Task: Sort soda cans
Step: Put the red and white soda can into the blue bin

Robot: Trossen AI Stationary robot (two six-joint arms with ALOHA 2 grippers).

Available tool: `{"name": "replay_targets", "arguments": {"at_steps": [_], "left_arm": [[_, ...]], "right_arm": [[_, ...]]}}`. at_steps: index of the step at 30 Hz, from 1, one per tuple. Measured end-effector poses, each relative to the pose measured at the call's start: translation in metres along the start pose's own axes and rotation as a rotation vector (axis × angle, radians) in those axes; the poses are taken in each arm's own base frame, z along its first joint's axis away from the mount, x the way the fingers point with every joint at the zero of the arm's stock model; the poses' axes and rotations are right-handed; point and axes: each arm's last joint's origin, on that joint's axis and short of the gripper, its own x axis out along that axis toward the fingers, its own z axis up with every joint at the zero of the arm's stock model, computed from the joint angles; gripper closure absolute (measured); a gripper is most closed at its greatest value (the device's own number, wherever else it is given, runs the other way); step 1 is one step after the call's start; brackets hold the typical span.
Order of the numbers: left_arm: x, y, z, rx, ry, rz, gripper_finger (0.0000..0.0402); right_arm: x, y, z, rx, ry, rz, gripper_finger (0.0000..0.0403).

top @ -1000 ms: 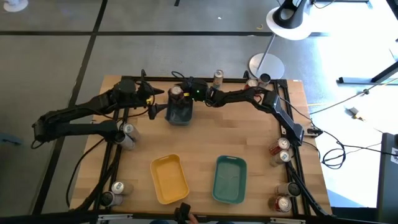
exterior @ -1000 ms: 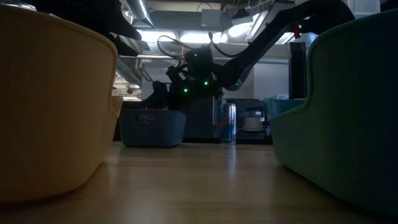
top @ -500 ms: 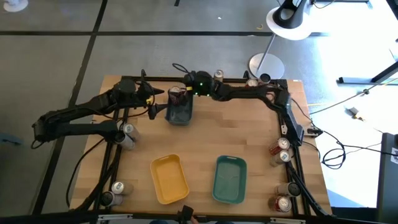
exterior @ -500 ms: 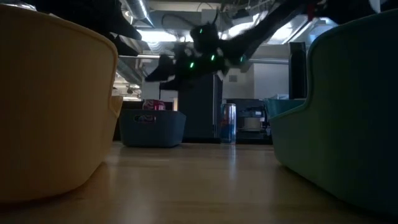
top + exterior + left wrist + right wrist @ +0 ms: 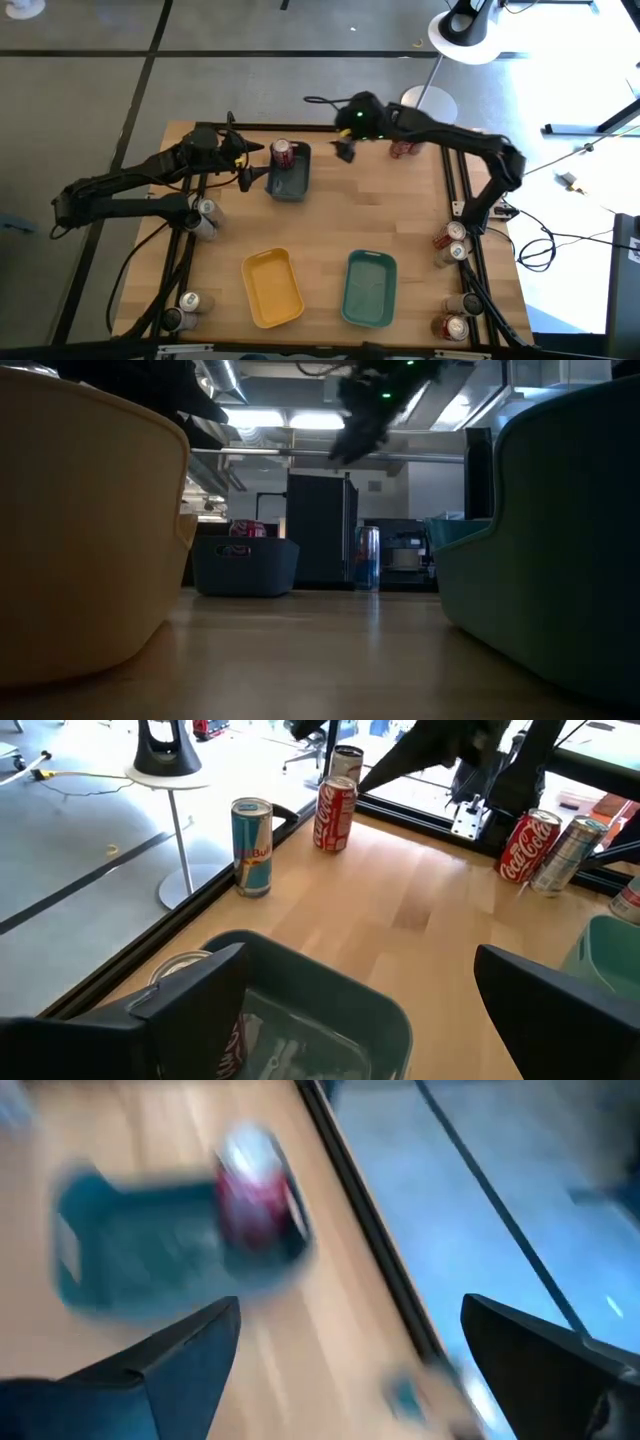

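**Ana:** Wooden worktop, nearest edge first: the yellow tray and teal tray sit bare, with soda cans in clusters at the near left corner and down the right edge.

**Ben:** And farther back?

**Ana:** The dark blue tray holds one red can standing at its far end. The left end effector hovers just beside that tray, fingers spread, holding nothing.

**Ben:** The right one?

**Ana:** The right end effector is raised over the far edge, released and empty. A second ago it was at the blue tray over that red can; now it has lifted clear and swung right, leaving the can in the tray.

**Ben:** So a drop-off is done?

**Ana:** I'd judge so. The next step is fetching another can, probably from the far edge, where a red can and a blue-and-silver one stand. The right wrist view is smeared, so I can't be sure which is the target. It calls for lowering with open fingers around an upright can without tipping its neighbour.
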Motion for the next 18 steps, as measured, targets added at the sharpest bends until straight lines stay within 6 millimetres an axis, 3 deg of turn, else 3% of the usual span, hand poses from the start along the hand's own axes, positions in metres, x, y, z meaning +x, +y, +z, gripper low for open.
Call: {"name": "replay_targets", "arguments": {"at_steps": [6,12,18], "left_arm": [[0.000,0.000,0.000,-0.005,0.000,0.000,0.0027],[0.000,0.000,0.000,-0.018,0.000,0.001,0.0027],[0.000,0.000,0.000,-0.024,0.001,0.001,0.0027]], "right_arm": [[-0.028,-0.030,-0.030,-0.038,0.271,-0.089,0.0024],[-0.039,-0.061,-0.060,-0.075,0.502,-0.073,0.0024],[-0.043,-0.093,-0.076,-0.128,0.562,-0.060,0.0024]]}}
